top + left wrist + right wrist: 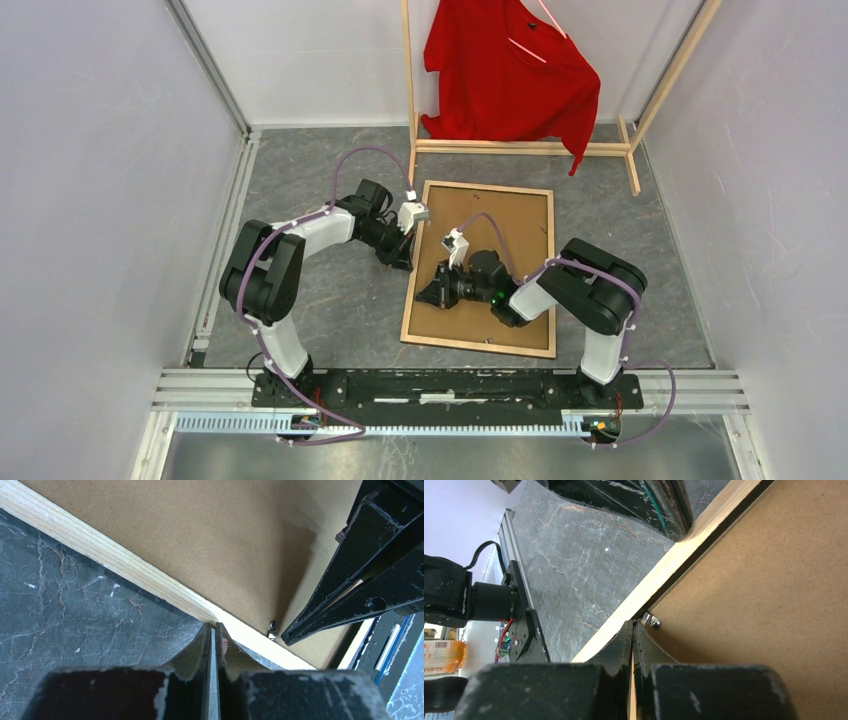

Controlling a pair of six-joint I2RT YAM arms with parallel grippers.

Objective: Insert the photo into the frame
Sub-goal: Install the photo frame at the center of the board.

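frame (551,270), one, with one backing board (525,225); two pairs of jaws, both closed against it

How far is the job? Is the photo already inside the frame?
The frame lies back up with the brown backing board in it; no photo shows, perhaps underneath. In hand: left pincer and right pincer, both shut, tips at the left rail, the right beside a metal tab. Probably left: fastening tabs.
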